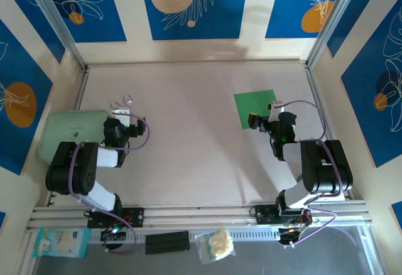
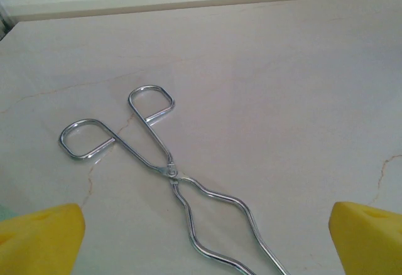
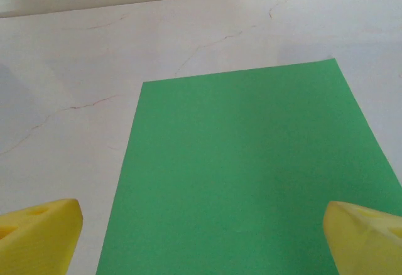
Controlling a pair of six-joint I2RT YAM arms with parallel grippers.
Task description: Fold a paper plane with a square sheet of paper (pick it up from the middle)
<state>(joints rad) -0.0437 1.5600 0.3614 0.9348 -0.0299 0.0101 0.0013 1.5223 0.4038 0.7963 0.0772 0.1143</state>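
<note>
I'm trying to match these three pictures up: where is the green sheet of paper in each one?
Top view: green sheet right of centre, just beyond the right hand.
Right wrist: green sheet fills the middle and bottom, between yellow fingertips.
Left wrist: metal tongs lie on the pale table.
Shared landmark: that table.

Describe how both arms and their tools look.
Left arm and right arm: black joint housings, white links, a looping purple cable on each. Left tool and right tool: dark bodies, yellow wedge-shaped fingertips.

Robot lab booth: aluminium rails [image 1: 201,213], printed backdrop panels [image 1: 195,5].
</note>
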